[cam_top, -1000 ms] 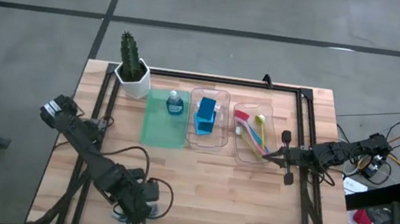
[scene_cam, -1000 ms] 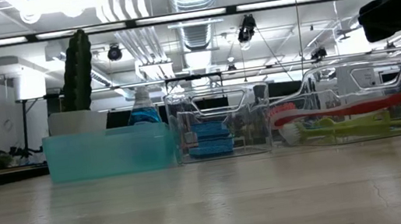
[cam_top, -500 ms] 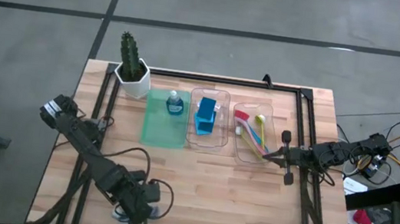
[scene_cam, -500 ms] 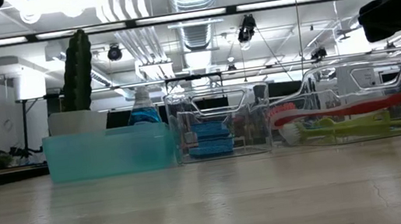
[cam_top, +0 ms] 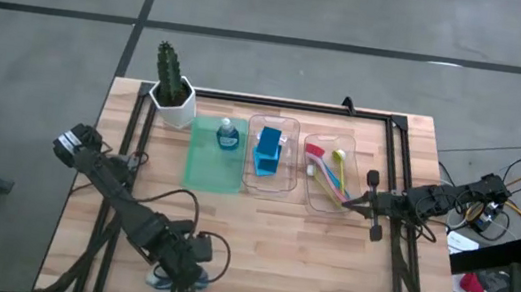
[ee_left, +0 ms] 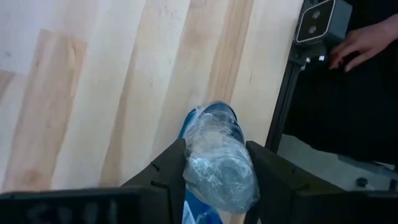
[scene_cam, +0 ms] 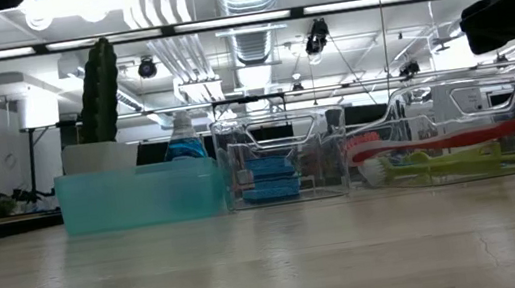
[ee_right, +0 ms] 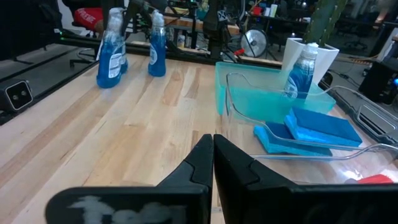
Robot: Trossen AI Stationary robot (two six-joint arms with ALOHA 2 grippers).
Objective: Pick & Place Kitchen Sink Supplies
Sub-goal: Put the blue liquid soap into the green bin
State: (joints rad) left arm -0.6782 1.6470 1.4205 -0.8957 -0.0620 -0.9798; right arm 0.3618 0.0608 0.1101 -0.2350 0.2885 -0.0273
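Note:
My left gripper (cam_top: 187, 280) (ee_left: 216, 148) is at the table's near edge, left of the middle, pointing steeply down and shut on a small blue-white bottle (ee_left: 214, 155). The right wrist view shows three such bottles (ee_right: 109, 53) (ee_right: 155, 46) upright below my left arm; I cannot tell there which one is held. Another bottle (cam_top: 227, 137) stands in the green tray (cam_top: 213, 165). Blue sponges (cam_top: 268, 152) lie in the middle clear tray. Brushes (cam_top: 329, 173) lie in the right clear tray. My right gripper (cam_top: 353, 207) (ee_right: 212, 146) waits shut beside that tray. My left gripper has the bottle's clear upper part (ee_left: 217, 171) between its two fingers (ee_left: 171, 171), one on each side. It comes from above, slanting down. The bottle's blue lower end (ee_left: 208, 118) points toward the table; whether it rests there cannot be seen.
A potted cactus (cam_top: 173, 84) stands at the far left corner of the trays. The low camera (ee_left: 317, 18) sits on a post at the near edge close to my left gripper, with a person's hand (ee_left: 367, 43) beside it. Bare wood (cam_top: 276, 259) lies between the trays and the near edge.
A pale, clear shape has come into the top left corner of the low view. My left arm has also moved a little. Nothing else has visibly moved.

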